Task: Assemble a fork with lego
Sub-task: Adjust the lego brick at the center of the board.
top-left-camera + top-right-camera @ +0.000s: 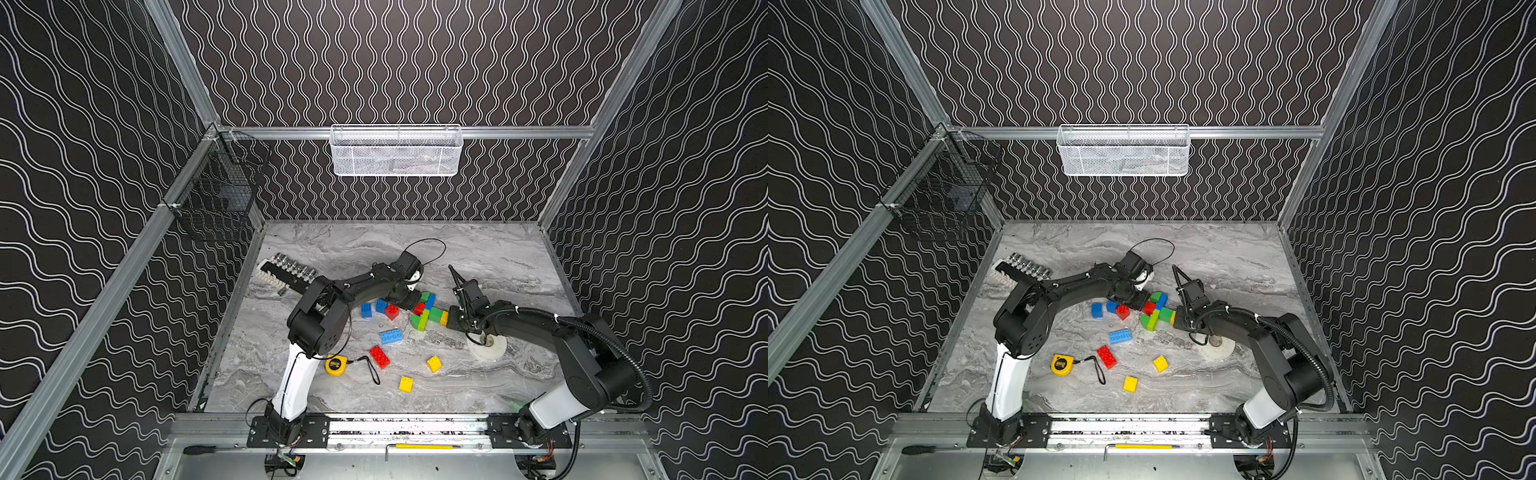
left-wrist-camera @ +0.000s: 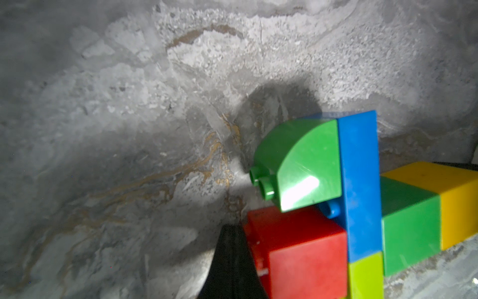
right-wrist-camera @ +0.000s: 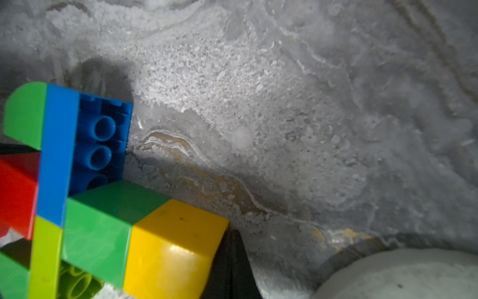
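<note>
A joined lego piece (image 1: 426, 313) lies mid-table between both grippers: a blue oblong (image 2: 359, 181) crossed by a red brick (image 2: 305, 248), a curved green one (image 2: 302, 163), a lime one, and a green (image 3: 103, 222) and yellow brick (image 3: 170, 248). My left gripper (image 2: 231, 229) is shut and empty, its tip against the red brick's side. My right gripper (image 3: 232, 235) is shut and empty, its tip beside the yellow brick. Several loose bricks lie nearer the front: blue (image 1: 366, 310), red (image 1: 392, 311), blue oblong (image 1: 391, 336), red oblong (image 1: 380, 357), two yellow (image 1: 434, 364).
A yellow tape measure (image 1: 336, 365) with a black strap lies by the left arm. A white round disc (image 1: 487, 347) sits under the right arm. A socket rack (image 1: 286, 268) lies at the back left. Two wire baskets hang on the walls.
</note>
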Controlling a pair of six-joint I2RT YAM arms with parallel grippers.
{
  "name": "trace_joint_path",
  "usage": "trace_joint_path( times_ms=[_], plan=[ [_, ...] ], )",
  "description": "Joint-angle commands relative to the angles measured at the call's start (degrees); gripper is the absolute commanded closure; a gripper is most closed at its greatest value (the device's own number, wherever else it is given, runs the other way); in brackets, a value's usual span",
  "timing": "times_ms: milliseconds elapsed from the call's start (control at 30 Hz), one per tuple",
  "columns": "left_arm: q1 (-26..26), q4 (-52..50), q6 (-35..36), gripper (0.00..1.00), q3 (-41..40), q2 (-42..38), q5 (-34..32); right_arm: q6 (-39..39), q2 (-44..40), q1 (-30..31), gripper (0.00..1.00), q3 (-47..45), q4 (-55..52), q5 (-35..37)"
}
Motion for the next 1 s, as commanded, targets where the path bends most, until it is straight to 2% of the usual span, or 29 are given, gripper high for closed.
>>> trace_joint_path(
  times_ms=[0, 300, 567, 700, 867, 967],
  plan=[
    [-1.06, -0.07, 0.5, 0.99, -0.13, 1.31, 8.59, -1.14, 0.21, 0.69, 0.99, -0.7, 3.95, -6.36],
    [-0.86, -0.56, 0.64, 0.98, 7.08, 7.14, 13.1, 0.31, -2.59, 0.6, 0.96, -4.32, 6.15, -6.66],
    [1.21, -3.44, 0.72, 0.96, 15.71, 13.03, 12.46, -0.53, -1.33, 0.6, 0.89, -4.33, 9.61, -9.44],
    [3.15, -5.6, 1.11, 0.89, 20.31, 15.74, 10.62, -1.81, -1.29, 0.6, 0.88, -4.42, 10.3, -9.75],
    [6.01, -6.7, 0.09, 0.71, 25.21, 17.12, 10.43, -4.17, -1.0, 0.6, 0.87, -4.84, 11.06, -8.89],
    [7.2, -8.48, -0.19, 0.64, 29.24, 17.33, 9.19, -5.39, -0.23, 0.6, 0.87, -4.56, 10.8, -7.67]
  ],
)
